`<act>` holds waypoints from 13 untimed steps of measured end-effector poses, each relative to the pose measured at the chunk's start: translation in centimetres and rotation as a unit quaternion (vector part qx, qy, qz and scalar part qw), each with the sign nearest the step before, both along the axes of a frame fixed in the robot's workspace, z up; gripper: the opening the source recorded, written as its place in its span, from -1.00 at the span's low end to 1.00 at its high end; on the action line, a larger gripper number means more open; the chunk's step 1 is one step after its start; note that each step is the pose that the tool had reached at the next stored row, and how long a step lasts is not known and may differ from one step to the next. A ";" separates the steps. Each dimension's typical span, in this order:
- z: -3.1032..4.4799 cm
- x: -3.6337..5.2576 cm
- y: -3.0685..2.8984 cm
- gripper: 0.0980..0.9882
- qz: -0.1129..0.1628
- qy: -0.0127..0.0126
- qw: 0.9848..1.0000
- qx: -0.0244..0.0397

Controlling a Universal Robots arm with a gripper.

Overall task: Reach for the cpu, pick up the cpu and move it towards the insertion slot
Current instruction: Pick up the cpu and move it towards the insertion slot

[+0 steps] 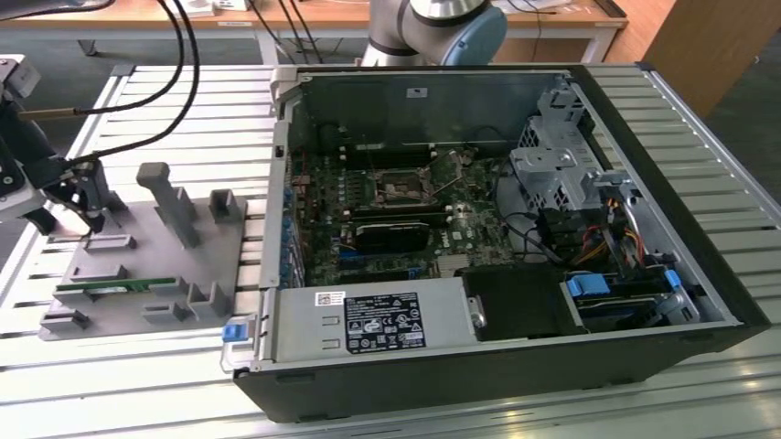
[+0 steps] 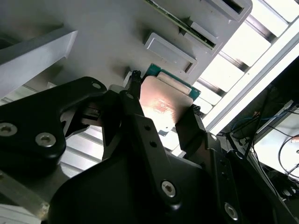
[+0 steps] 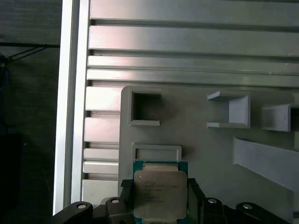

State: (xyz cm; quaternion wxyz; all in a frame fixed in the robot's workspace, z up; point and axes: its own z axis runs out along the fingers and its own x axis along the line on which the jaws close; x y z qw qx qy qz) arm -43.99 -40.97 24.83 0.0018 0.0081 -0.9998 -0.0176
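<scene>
The cpu (image 3: 160,193) is a flat square chip with a shiny silver top on a green base. In both wrist views it sits between my two black fingers, which press against its opposite edges. It hangs just above the grey holder plate (image 3: 187,126), close to a small rectangular holder (image 3: 156,151). My gripper (image 3: 159,184) is shut on the cpu (image 2: 163,105). In the exterior view my gripper (image 1: 83,218) stands over the far corner of the grey plate (image 1: 146,265), at that view's left. The insertion slot (image 1: 401,187) is the silver-framed square socket on the motherboard inside the open computer case.
The grey plate carries upright posts (image 1: 165,197) and several small holders; a green memory stick (image 1: 104,286) lies in one. The open black computer case (image 1: 488,366) takes up the exterior view's middle and right on a slatted aluminium table (image 1: 183,82). Black cables (image 1: 183,55) hang above the table.
</scene>
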 end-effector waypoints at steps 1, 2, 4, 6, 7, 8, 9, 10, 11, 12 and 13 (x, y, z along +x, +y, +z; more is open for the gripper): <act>0.18 0.00 0.01 0.00 0.000 0.000 1.000 0.000; 0.37 0.00 0.02 0.00 0.000 0.000 1.000 0.000; 0.72 0.00 0.03 0.00 0.000 0.000 1.000 0.000; 1.12 0.00 0.05 0.00 0.000 0.000 1.000 -0.001; 1.33 0.00 0.06 0.00 0.000 0.000 1.000 -0.001; 1.52 0.00 0.06 0.00 0.000 0.000 1.000 -0.001; 1.69 0.00 0.06 0.00 0.000 0.000 1.000 -0.001; 1.84 0.00 0.06 0.00 0.000 0.000 1.000 -0.001; 2.00 0.00 0.06 0.00 0.000 0.000 1.000 -0.001; 2.15 0.00 0.06 0.00 0.000 0.000 1.000 -0.001; 2.29 0.00 0.06 0.00 0.000 0.000 1.000 -0.001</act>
